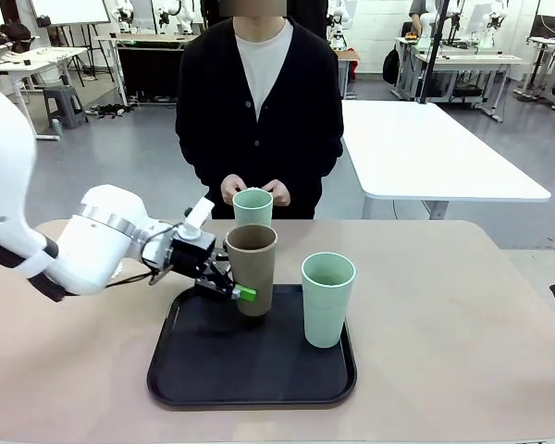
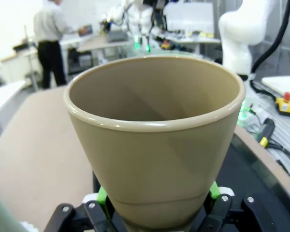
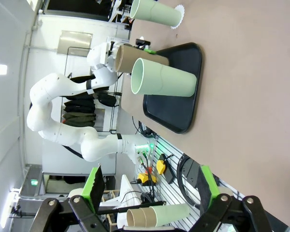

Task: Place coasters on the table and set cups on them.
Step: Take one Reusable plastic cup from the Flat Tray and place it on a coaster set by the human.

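We logged left hand (image 1: 240, 291) clamped on brown cup (image 1: 252, 264); far mint cup (image 1: 252, 208) beyond it sat on coaster (image 3: 179, 9), second mint cup (image 1: 326, 301) pending.

Brown cup (image 1: 252, 261) in left jaws

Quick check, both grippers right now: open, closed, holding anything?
Left gripper: jaws closed on the brown cup, low on its wall.
Right gripper: jaws open, holding nothing.
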